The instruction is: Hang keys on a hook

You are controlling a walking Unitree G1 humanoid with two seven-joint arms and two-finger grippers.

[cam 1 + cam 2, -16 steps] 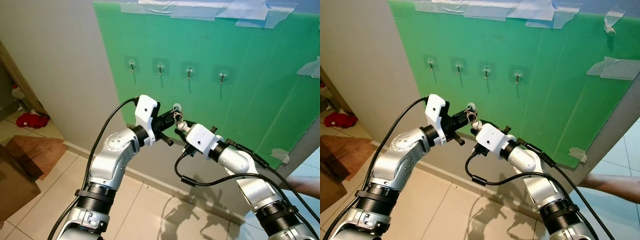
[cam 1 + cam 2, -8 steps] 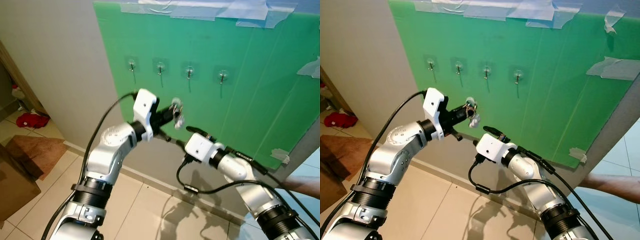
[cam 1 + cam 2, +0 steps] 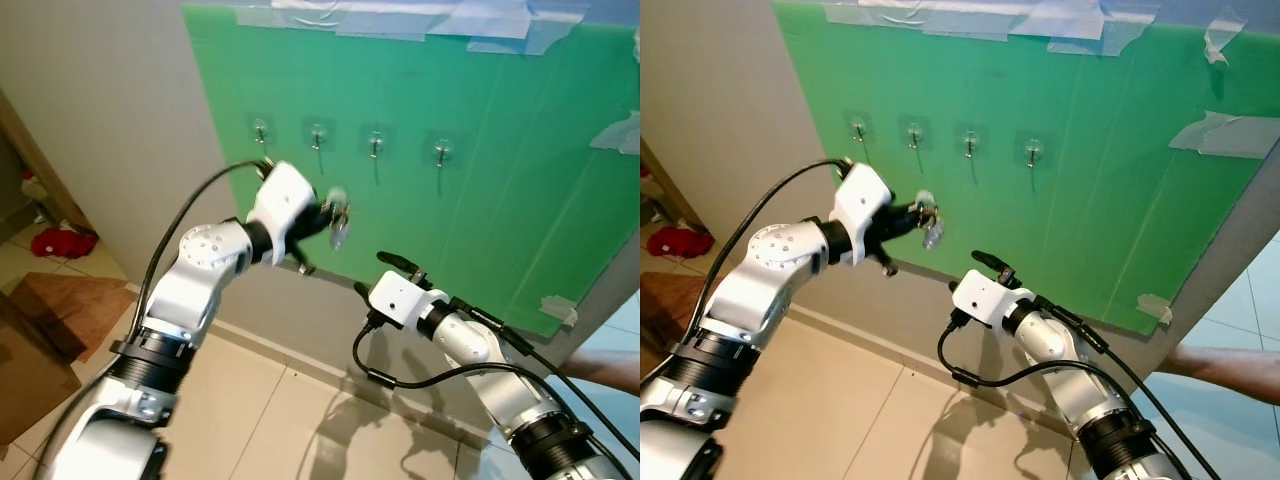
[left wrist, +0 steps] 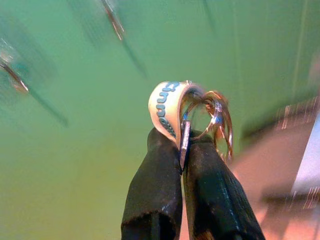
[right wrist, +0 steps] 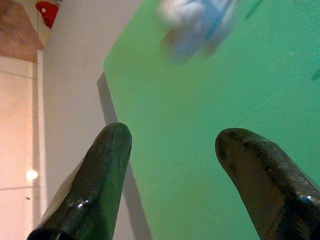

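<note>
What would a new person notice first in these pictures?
The big green board taped to the wall stands out, with four small hooks in a row near its top. Just below them, the left gripper is shut on a bunch of keys, while the right gripper hangs open lower down.

Both arms are built of smooth silver segments with rounded joint housings, each joined to a ribbed black collar near the floor end. A white, boxy wrist block sits behind the left claw (image 3: 325, 213) and another behind the right claw (image 3: 390, 274). Thick black cables loop from each wrist block back along the arm. The fingers (image 4: 155, 195) are long, matte black and rounded at the tips.
</note>
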